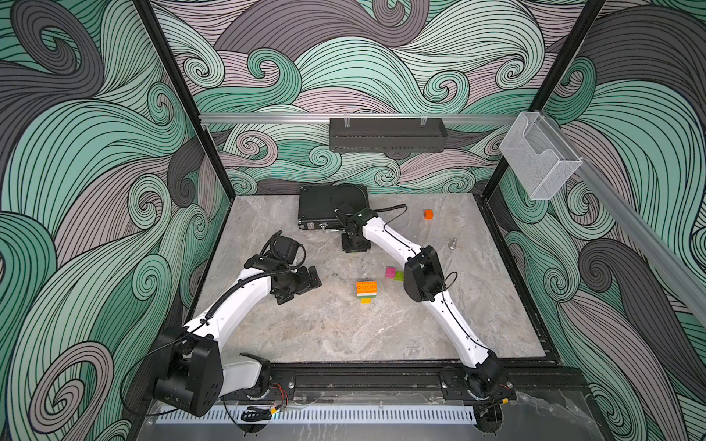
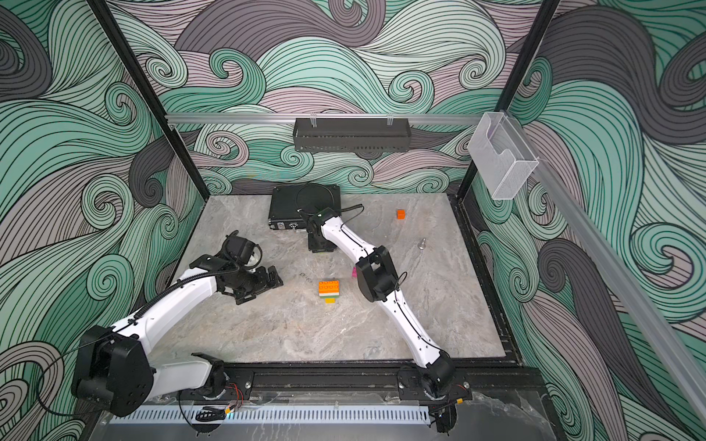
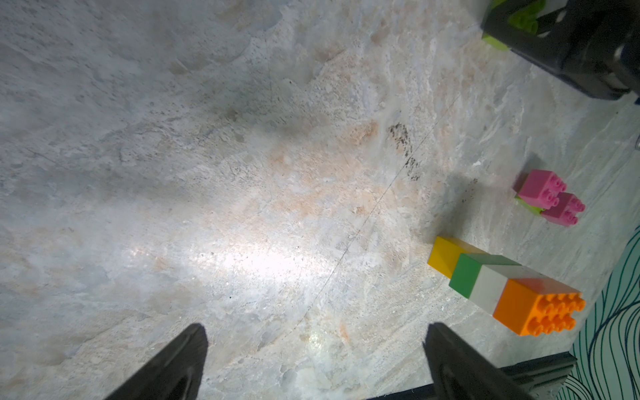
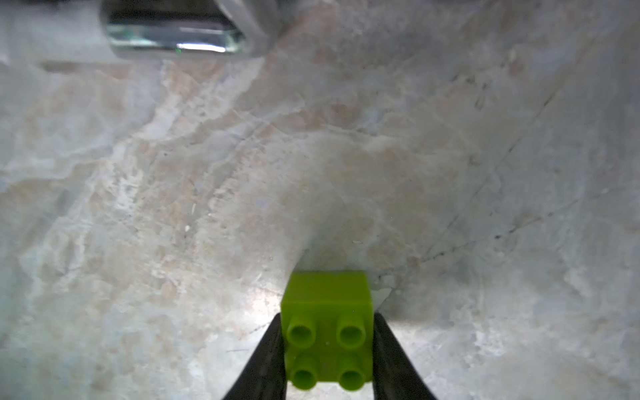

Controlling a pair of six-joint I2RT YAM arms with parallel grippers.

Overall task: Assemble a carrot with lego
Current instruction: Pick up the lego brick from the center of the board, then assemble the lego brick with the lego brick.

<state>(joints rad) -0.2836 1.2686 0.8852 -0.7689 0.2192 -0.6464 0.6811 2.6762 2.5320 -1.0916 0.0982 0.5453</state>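
Note:
The part-built carrot (image 1: 366,292) (image 2: 329,289) (image 3: 505,287) stands mid-table: yellow at the bottom, then dark green, white and a studded orange brick on top. Two pink bricks (image 1: 390,272) (image 3: 547,197) sit on a lime piece just to its right. My right gripper (image 1: 355,248) (image 2: 320,248) (image 4: 327,322) is down by the briefcase, shut on a lime green lego brick (image 4: 327,332) (image 3: 519,14) with its studs facing the wrist camera. My left gripper (image 1: 313,278) (image 2: 276,278) (image 3: 315,336) hovers left of the carrot, open, with only bare table between its fingers.
A black briefcase (image 1: 324,210) (image 2: 298,206) lies at the back of the table, just behind the right gripper. A lone small orange cube (image 1: 428,214) (image 2: 400,214) and a small metal piece (image 1: 453,244) (image 2: 421,243) sit at the back right.

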